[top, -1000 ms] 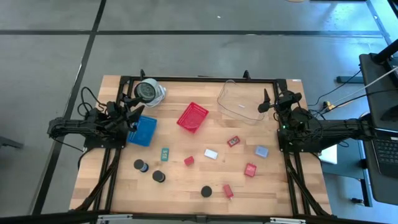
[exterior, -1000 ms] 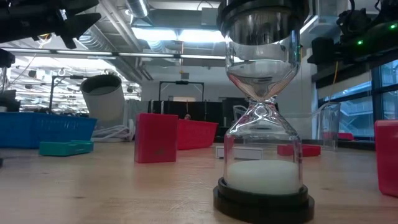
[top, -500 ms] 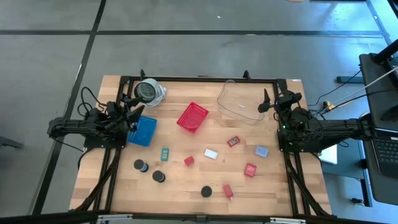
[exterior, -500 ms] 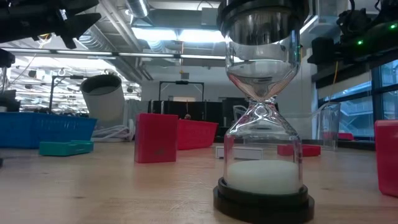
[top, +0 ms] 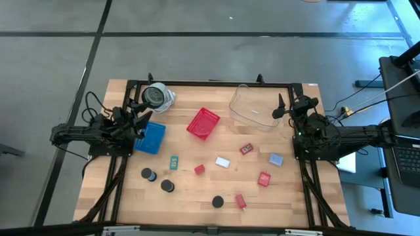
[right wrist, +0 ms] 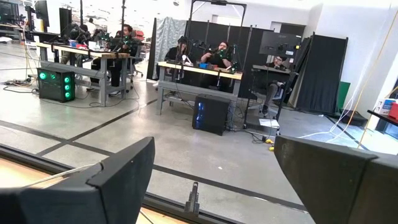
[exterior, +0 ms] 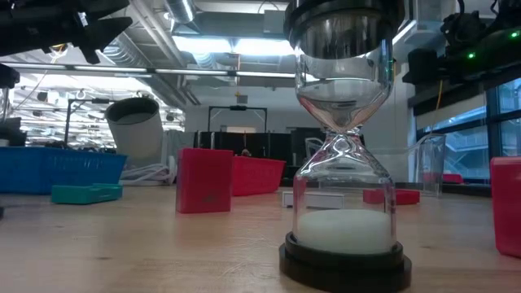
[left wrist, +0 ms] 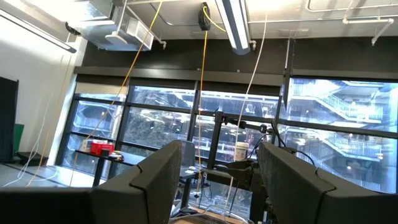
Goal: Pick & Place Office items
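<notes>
Office items (top: 222,162): scattered below red basket (top: 203,123). Left gripper (top: 140,112), right gripper (top: 283,107): parked, fingers apart. Advice: approach one item vertically.

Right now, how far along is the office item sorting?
Nothing looks done: the red mesh basket and blue tray look empty. Nothing is in hand; the left claw and right claw hang open at the table's sides. The red blocks, black discs and the rest lie scattered.

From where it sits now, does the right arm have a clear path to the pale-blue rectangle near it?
Probably yes. The right gripper is parked open at the table's far right edge, beside the clear tub. The pale-blue rectangle lies on bare wood on that arm's side, apart from the red block, with nothing over it.
</notes>
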`<state>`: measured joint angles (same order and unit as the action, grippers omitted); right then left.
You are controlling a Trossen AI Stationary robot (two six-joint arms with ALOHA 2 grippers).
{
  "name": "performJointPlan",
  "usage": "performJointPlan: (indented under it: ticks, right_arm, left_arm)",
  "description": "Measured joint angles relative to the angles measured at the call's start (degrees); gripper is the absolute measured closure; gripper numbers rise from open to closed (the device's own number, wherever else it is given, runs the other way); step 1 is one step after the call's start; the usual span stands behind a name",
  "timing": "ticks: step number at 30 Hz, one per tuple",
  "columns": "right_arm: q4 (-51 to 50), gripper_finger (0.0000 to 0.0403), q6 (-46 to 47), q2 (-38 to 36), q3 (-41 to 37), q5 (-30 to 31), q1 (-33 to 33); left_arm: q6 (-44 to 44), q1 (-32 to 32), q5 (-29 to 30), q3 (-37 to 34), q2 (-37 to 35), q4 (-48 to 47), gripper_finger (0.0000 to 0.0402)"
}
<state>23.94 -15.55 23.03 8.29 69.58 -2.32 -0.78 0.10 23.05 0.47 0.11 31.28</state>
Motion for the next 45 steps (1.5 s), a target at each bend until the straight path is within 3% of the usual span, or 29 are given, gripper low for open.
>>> performJointPlan:
  ticks: [11, 20, 25, 33, 40, 45]
  right_arm:
    - [0.0, 0.0067, 0.4, 0.0, 0.0, -1.6, 0.0]
    - [0.0, 0.0067, 19.3, 0.0, 0.0, -18.8, 0.0]
    - [0.4, 0.0067, 21.9, 0.0, 0.0, -24.4, 0.0]
    - [0.5, 0.0067, 26.0, 0.0, 0.0, -24.2, 0.0]
    - [0.2, 0.0067, 17.8, 0.0, 0.0, -24.0, 0.0]
    - [0.2, 0.0067, 21.0, 0.0, 0.0, -26.4, 0.0]
  left_arm:
    - [0.0, 0.0, 0.0, 0.0, 0.0, 0.0, 0.0190]
    - [0.0, 0.0, 0.0, 0.0, 0.0, 0.0, 0.0189]
    - [0.0, 0.0, 0.0, 0.0, 0.0, 0.0, 0.0189]
    - [0.0, 0.0, 0.0, 0.0, 0.0, 0.7, 0.0190]
    - [0.0, 0.0, 0.0, 0.0, 0.0, 1.0, 0.0190]
    - [-4.0, 0.0, 0.3, 0.0, 0.0, 0.6, 0.0190]
